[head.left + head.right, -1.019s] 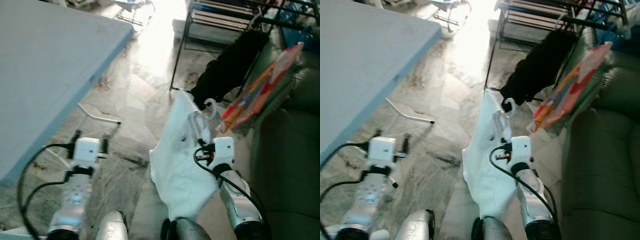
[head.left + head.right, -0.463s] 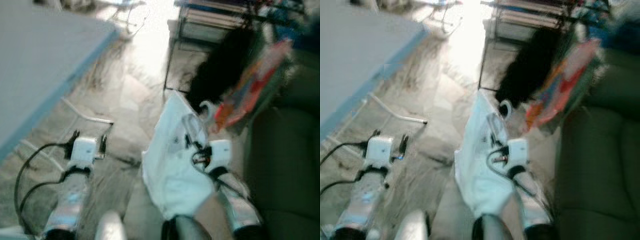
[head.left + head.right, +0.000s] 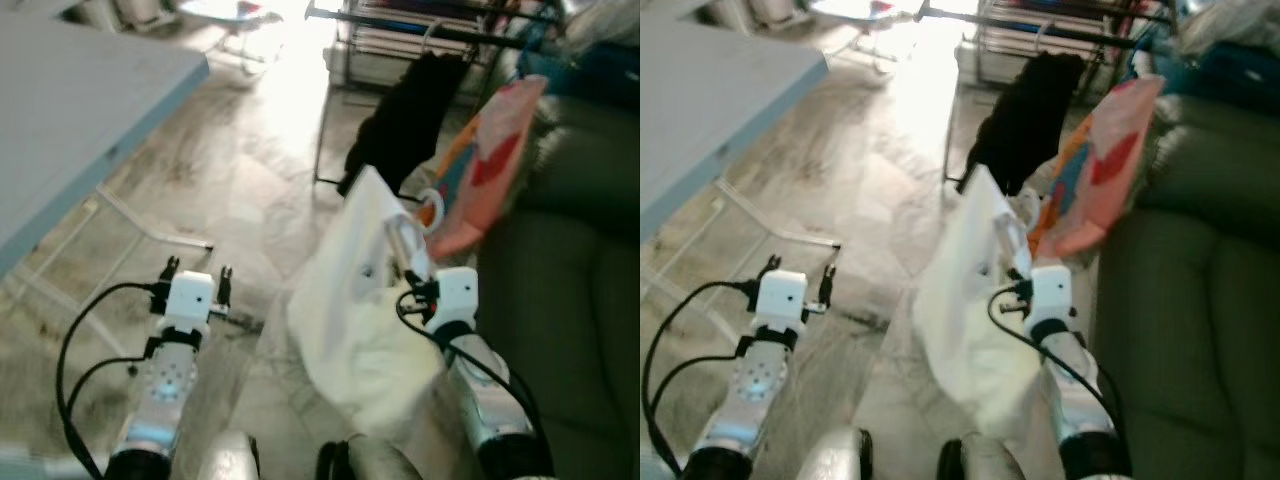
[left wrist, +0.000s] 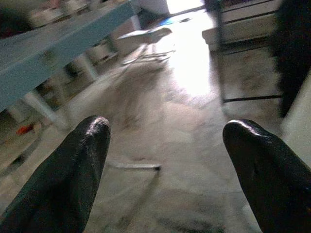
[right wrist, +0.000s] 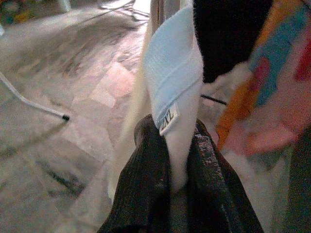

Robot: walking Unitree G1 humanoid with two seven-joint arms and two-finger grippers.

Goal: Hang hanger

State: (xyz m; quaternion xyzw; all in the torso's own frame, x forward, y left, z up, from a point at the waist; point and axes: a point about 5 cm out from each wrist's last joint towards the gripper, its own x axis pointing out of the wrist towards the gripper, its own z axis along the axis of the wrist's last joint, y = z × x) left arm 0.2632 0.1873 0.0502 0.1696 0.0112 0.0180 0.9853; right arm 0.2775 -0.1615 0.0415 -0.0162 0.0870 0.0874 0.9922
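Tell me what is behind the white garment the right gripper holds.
Behind the white garment, held by the right gripper, a black garment hangs on the drying rack, beside a colourful cloth. The rack's lower part and the floor directly behind are covered.

Our left gripper [image 3: 196, 270] is on our left over the floor [image 3: 250, 190], fingers apart, with the table [image 3: 80, 110] further left and its leg [image 3: 150, 225] running along the floor just ahead of it. Our right gripper [image 3: 418, 275] is to the right, fingers closed on the shirt [image 3: 350, 300], which hangs down between our two arms with the hanger [image 3: 425, 205] hook at its top. Ahead of the shirt a rack [image 3: 400, 30] stands on the floor with a dark garment [image 3: 400, 120] and a patterned cloth [image 3: 490, 160] hanging from it side by side, and the sofa [image 3: 570, 280] lies to our right.
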